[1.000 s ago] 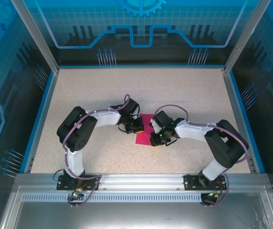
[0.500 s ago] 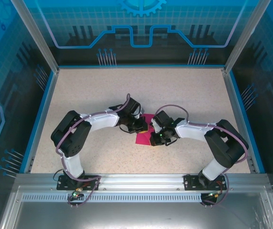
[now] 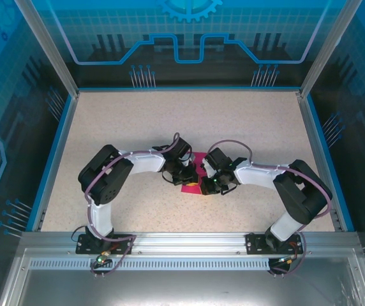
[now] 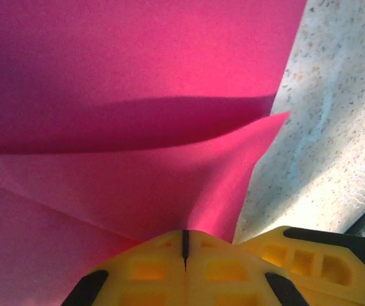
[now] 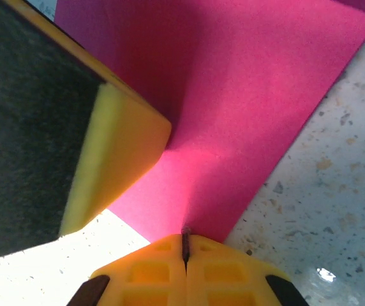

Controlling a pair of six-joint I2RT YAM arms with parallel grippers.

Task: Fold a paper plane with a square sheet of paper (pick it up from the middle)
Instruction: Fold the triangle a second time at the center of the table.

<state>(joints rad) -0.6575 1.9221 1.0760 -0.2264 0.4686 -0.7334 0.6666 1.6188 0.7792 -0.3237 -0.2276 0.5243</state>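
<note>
**Bringing the left arm in over the sheet**

Swinging inward during the last second, with the left gripper still over the left edge of the square sheet of paper, as before. Keeping the right gripper unmoved at the near right edge of the same sheet. Lying near the middle of the table, between the two wrists, mostly flat.

From the left wrist, clenched completely, with no gap between the yellow tips, and pinching a raised flap that climbs from the flat part up to them. From the right wrist, clenched as well, nipping the near edge of the sheet, with a soft crease running away from the tips. Touching the sheet just beside, also, a yellow and black finger, probably of the left gripper.

Means, most likely, a fold in preparation: one side held in place, the other lifted to go across. No plane shape yet, so seemingly early or middle in the task. Needs a slow pull, since thin paper can tear or slip out of so narrow a grip.
</note>
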